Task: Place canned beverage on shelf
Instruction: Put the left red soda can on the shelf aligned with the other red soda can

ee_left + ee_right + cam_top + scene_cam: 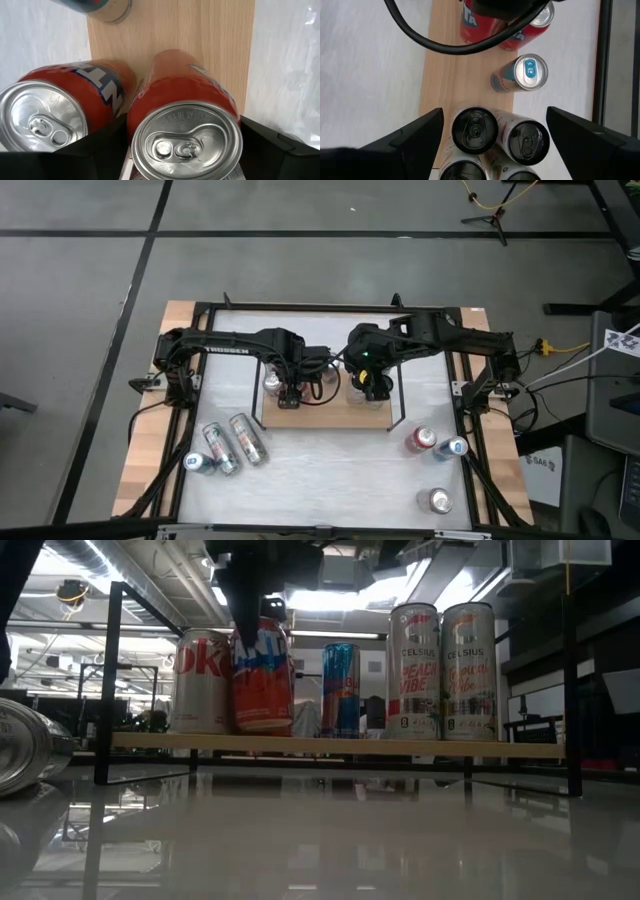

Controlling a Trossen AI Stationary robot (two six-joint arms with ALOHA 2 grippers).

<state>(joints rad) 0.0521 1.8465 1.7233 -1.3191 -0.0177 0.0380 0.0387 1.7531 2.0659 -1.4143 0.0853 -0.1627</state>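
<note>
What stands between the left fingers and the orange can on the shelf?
Nothing visible. The left gripper straddles the orange aluminium can standing on the light-brown wooden shelf, fingers on either side; a second orange can crowds one side.

shelf (330, 746): cans crowd both ends; blue can (340, 690) stands mid-board with narrow gaps either side; black end rails (110, 680) flank.

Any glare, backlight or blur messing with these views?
Low view: bright ceiling lights backlight the cans on the shelf; glossy tabletop mirrors them; lying can at the edge is blurred. Left wrist view: near can lid sharp. High view: evenly lit.
</note>
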